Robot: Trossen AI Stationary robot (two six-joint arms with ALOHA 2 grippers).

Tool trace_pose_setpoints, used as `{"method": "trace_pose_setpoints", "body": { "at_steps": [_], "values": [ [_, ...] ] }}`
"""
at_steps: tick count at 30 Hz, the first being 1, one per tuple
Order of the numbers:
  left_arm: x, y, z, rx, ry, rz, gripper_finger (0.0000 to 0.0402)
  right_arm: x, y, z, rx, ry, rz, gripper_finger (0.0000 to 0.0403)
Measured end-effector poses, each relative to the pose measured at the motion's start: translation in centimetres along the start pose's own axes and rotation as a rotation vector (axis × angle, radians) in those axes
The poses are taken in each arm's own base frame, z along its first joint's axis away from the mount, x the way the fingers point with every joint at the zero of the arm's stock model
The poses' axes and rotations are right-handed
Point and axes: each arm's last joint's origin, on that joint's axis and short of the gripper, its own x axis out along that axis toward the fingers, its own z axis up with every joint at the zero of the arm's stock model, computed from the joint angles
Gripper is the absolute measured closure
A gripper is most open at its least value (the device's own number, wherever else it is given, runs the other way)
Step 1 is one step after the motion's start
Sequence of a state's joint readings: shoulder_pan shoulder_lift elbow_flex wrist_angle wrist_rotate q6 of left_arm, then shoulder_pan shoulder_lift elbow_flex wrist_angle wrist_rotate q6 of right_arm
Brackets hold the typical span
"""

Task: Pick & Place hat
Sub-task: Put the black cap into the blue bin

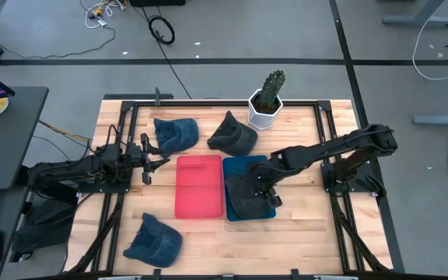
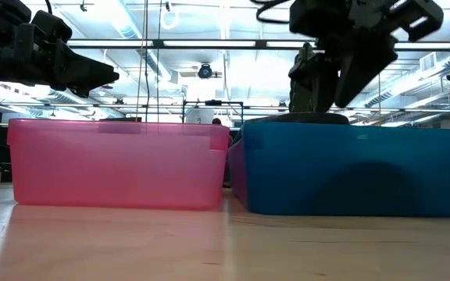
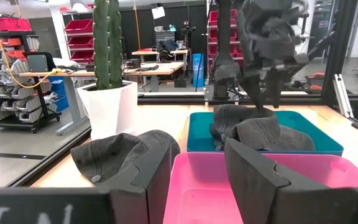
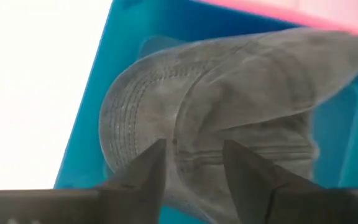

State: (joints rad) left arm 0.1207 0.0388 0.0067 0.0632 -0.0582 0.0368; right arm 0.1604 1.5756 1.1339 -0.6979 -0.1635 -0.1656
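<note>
A dark grey hat lies in the blue bin, its crown showing just above the bin's rim in the low view. My right gripper hangs over it, pointing down, open, with the fingertips astride a ridge of the crown. The left wrist view shows this gripper right above the hat. My left gripper waits open left of the pink bin, clear of everything. My right gripper has just let go of the hat and draws away from it with opening fingers. I cannot tell whether the fingertips touch the cloth. The hat rests in the blue bin.
A second dark hat and a blue hat lie behind the bins. Another blue hat lies near the table's front left. A cactus in a white pot stands at the far edge. The pink bin holds nothing.
</note>
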Motion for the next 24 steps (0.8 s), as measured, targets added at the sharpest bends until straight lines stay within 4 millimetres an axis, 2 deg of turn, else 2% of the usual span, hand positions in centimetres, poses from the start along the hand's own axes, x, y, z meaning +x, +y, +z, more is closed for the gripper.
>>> {"method": "trace_pose_setpoints", "body": {
  "at_steps": [3, 6, 10, 18, 24],
  "values": [
    [0.0, 0.0, 0.0, 0.000, 0.000, -0.001, 0.0246, -1.4, 0.1, 0.0, -0.018, -0.040, -0.047, 0.0218],
    [0.0, 0.0, 0.0, 0.000, 0.000, 0.000, 0.0246, -2.6, 0.0, 0.2, -0.013, -0.078, -0.169, 0.0204],
    [0.0, 0.0, 0.0, 0.000, 0.000, -0.001, 0.0246, -3.7, -0.8, 0.5, 0.093, -0.153, -0.321, 0.0200],
    [0.0, 0.0, 0.0, 0.000, 0.000, 0.000, 0.0246, -4.7, -3.7, 0.4, 0.236, -0.222, -0.377, 0.0199],
    [0.0, 0.0, 0.0, 0.000, -0.001, 0.000, 0.0246, -6.5, -5.8, 0.8, 0.298, -0.261, -0.413, 0.0199]
  ]
}}
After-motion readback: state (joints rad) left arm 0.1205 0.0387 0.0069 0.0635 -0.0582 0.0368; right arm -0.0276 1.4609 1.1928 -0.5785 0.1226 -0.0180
